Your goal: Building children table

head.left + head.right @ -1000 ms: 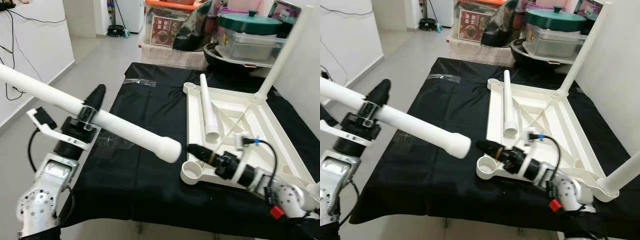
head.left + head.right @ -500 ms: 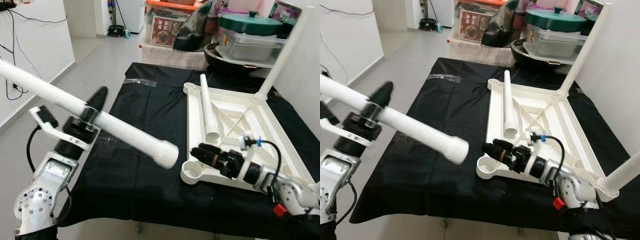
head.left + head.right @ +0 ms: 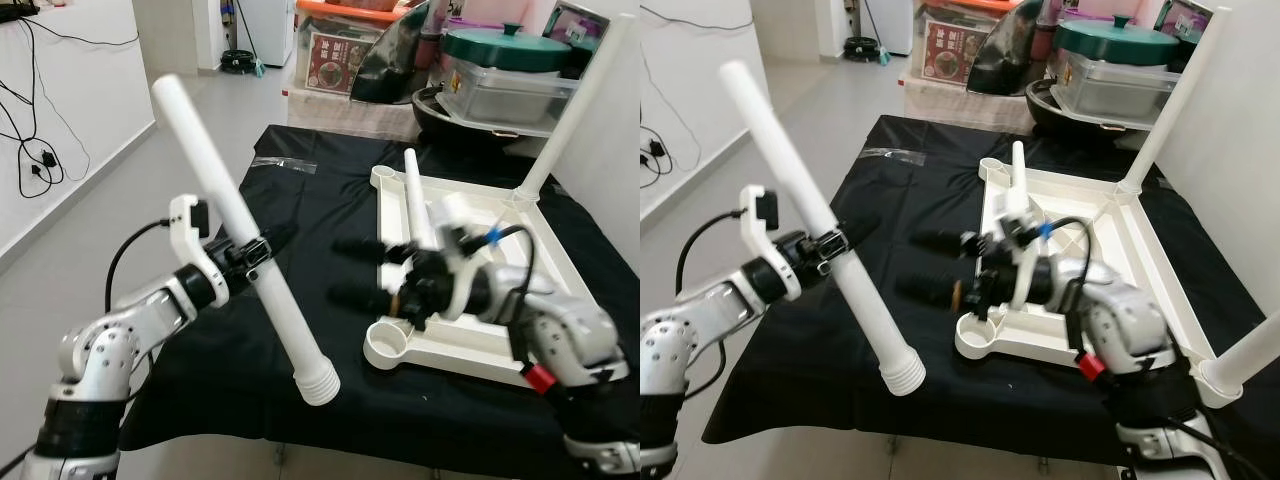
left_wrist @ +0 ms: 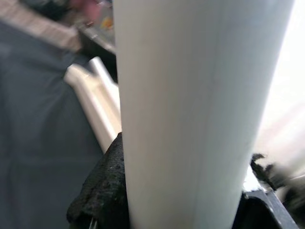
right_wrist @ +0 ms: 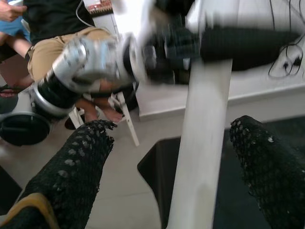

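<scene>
While the left pincer [image 3: 255, 250] is squeezing the white leg [image 3: 240, 225] near the left, its ridged end is pointing down. The right pincer [image 3: 360, 270], wide open, is holding nothing. The empty corner socket [image 3: 388, 343] is sitting just right of that end.

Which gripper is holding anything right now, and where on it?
Left gripper clamps the white table leg around mid-length, threaded end down. Right gripper is open, holding nothing.
</scene>
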`<state>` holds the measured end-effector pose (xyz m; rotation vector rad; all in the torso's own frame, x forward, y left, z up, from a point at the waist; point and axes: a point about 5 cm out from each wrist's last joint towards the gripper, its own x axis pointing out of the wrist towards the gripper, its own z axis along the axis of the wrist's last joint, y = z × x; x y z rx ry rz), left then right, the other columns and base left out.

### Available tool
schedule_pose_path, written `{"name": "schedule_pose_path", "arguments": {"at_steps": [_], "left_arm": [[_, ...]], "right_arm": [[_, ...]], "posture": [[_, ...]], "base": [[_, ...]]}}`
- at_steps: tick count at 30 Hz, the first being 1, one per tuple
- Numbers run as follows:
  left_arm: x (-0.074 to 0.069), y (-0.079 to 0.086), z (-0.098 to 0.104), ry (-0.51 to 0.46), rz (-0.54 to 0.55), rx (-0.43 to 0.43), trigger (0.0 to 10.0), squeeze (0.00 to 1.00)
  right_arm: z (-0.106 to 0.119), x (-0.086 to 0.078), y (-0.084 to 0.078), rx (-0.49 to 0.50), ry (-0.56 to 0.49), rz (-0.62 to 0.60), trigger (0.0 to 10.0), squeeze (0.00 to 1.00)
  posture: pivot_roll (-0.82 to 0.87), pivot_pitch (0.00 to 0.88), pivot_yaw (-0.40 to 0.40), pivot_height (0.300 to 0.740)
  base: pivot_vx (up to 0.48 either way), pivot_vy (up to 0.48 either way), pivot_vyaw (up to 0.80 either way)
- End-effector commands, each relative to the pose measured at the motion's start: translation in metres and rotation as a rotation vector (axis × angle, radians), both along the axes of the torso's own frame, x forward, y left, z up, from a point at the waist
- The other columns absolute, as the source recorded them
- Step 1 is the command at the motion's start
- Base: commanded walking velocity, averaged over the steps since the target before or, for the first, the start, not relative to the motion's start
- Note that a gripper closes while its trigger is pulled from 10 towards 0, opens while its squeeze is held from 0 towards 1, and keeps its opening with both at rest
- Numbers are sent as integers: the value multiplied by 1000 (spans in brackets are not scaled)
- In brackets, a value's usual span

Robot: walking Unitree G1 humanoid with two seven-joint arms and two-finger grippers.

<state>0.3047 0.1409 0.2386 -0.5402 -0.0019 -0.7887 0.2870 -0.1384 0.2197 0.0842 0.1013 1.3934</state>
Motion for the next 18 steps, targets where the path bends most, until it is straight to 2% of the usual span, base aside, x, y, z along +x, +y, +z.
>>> {"name": "schedule_pose_path", "arguments": {"at_steps": [1, 3, 4, 5, 7, 8, 9, 18], "left_arm": [[-4, 1, 10, -43, -46, 21, 0, 0], [-5, 1, 16, -69, -66, 22, 0, 0], [-7, 2, 22, -96, -95, 29, 1686, 0], [-7, 2, 22, -96, -95, 29, 1686, 0], [-8, -1, 28, -122, -142, 39, 3882, 0], [-9, -5, 30, -136, -168, 40, 5216, 0], [-10, -8, 31, -143, -184, 40, 10000, 0], [-6, -13, 28, -126, -191, 43, 10000, 0]], "right_arm": [[-5, 1, -1, -27, 33, -27, 10000, 0], [-8, 3, -2, -27, 58, -47, 10000, 0], [-13, 5, -2, -25, 87, -64, 10000, 0], [-13, 5, -2, -25, 87, -64, 10000, 0], [-23, 4, 2, -28, 123, -71, 10000, 0], [-28, 4, 5, -35, 131, -74, 10000, 0], [-31, 4, 8, -39, 134, -74, 10000, 0], [-38, 6, 21, -40, 137, -91, 10000, 0]], "posture": [[59, 0, -85, 740], [59, 0, -85, 740], [60, 0, -82, 740], [60, 0, -82, 740], [59, 0, -79, 740], [59, 0, -79, 740], [57, 0, -78, 740], [60, 0, -79, 740]], "base": [[0, 0, 0], [0, 0, 0], [0, 0, 0], [0, 0, 0], [0, 0, 0], [0, 0, 0], [0, 0, 0], [0, 0, 0]]}}
